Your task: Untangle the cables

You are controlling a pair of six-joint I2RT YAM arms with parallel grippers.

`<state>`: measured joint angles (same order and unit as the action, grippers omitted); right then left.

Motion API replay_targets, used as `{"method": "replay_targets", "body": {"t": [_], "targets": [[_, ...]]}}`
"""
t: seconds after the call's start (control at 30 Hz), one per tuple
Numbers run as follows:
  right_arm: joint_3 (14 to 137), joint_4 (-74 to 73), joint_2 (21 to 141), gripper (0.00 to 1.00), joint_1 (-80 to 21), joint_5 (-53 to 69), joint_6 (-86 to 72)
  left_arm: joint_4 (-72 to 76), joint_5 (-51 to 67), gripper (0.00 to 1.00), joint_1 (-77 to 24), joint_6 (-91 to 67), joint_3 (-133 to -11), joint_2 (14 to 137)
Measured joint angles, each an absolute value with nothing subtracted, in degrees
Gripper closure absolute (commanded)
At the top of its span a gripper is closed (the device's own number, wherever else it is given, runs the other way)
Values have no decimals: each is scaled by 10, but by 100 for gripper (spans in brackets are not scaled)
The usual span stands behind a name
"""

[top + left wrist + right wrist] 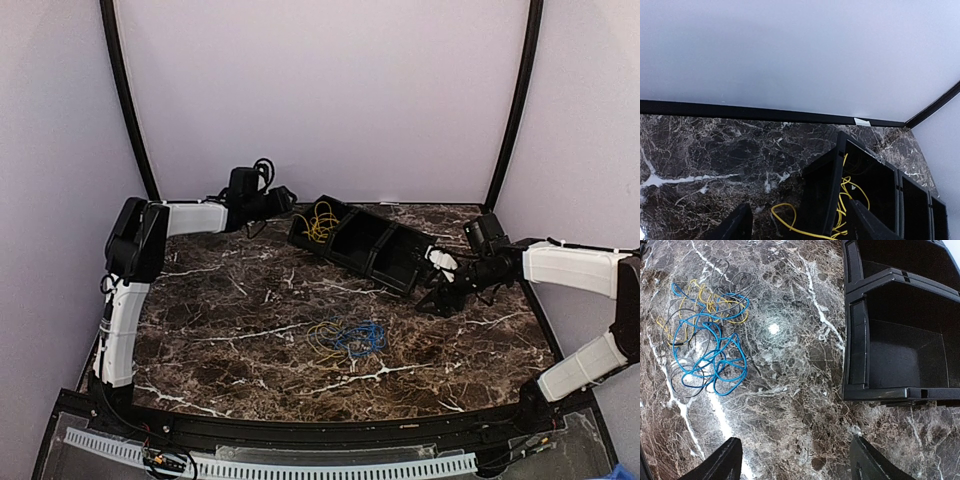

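Observation:
A yellow cable [320, 222] lies coiled in the left end compartment of the black divided bin [372, 250]. In the left wrist view this yellow cable [842, 200] hangs over the bin wall [832, 185], and one loop sticks out in the air. My left gripper [797, 206] is open left of the bin, holding nothing. A tangle of blue, yellow and thin dark cables [346, 338] lies mid-table. The same tangle [705, 340] shows upper left in the right wrist view. My right gripper [795, 440] stands open over bare marble near the bin's right end.
The bin [900, 340] lies slantwise at the back of the marble table [230, 310], and its other compartments look empty. Purple walls and black corner posts [125, 90] enclose the back and sides. A black rail [300, 430] runs along the near edge.

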<state>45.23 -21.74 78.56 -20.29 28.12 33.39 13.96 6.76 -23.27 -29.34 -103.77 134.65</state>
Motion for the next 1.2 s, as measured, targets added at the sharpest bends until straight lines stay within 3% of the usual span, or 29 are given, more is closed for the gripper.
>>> {"method": "replay_targets", "body": {"t": [0.2,0.7,1.2], "targets": [[452,-219,786,25,-203,281,334,172,115,45,-208,-318,-1021,1346],[456,-224,804,25,-203,282,335,162,235,50,-173,-12,-1012,1353],[462,-225,820,25,-203,282,336,118,291,55,-175,64,-1078,1420]]}}
